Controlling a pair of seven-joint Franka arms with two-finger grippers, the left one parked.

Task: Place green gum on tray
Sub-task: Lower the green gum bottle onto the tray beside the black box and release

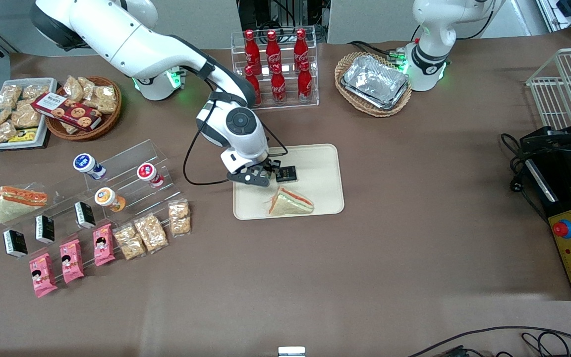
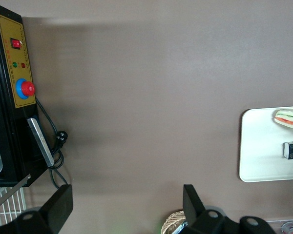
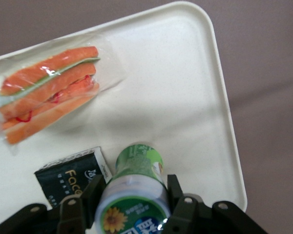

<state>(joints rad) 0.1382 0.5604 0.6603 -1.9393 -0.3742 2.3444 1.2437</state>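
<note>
The green gum (image 3: 139, 165), a green canister with a white lid printed with a sunflower, sits between the fingers of my right gripper (image 3: 134, 189), which is shut on it at the lid. It hangs over the cream-beige tray (image 3: 185, 97), its base close to the tray's surface; whether it touches I cannot tell. In the front view the gripper (image 1: 260, 174) is over the tray (image 1: 321, 163) at the edge toward the working arm's end, and the hand hides the gum.
On the tray lie a wrapped sandwich (image 1: 290, 203) and a small black box (image 1: 285, 173) beside the gripper. An acrylic shelf (image 1: 132, 163) with blue (image 1: 88, 165), red (image 1: 149, 174) and orange (image 1: 109, 199) canisters stands toward the working arm's end. The cola rack (image 1: 275, 67) and a basket of foil trays (image 1: 373, 83) stand farther back.
</note>
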